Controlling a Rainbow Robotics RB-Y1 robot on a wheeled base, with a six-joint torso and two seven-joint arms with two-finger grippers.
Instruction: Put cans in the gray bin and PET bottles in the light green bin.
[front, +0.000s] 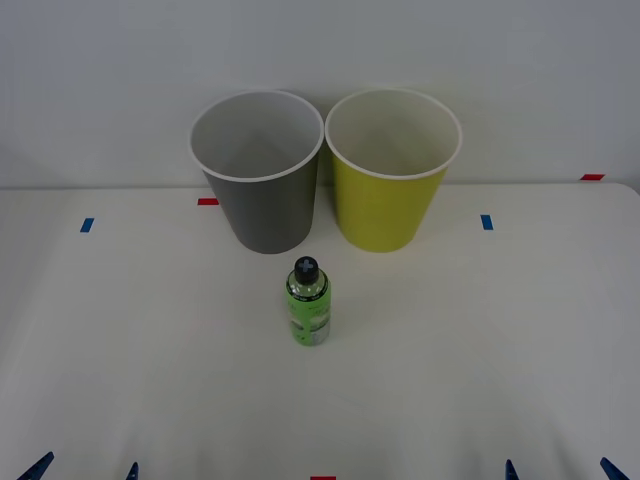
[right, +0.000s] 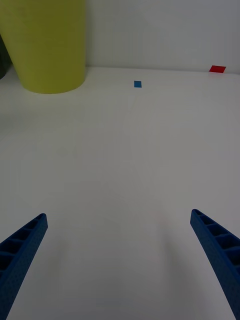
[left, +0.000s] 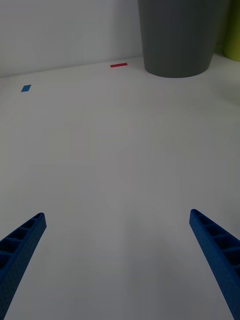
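Observation:
A small clear PET bottle (front: 309, 303) with a bright green label and black cap stands upright at the table's middle, just in front of the two bins. The gray bin (front: 262, 175) stands at the back, left of the light green bin (front: 391, 172); their rims almost touch. In the wrist views the gray bin (left: 180, 37) and the light green bin (right: 47, 45) rise far ahead of the fingers. My left gripper (front: 83, 470) is open at the near left edge of the table, and my right gripper (front: 562, 469) is open at the near right edge. Both hold nothing.
The white table (front: 480, 340) carries small tape marks: blue ones (front: 87, 225) (front: 486, 222) at either side, red ones (front: 208, 201) (front: 592, 177) near the back, and one red mark (front: 322, 477) at the front edge. A pale wall stands behind the bins.

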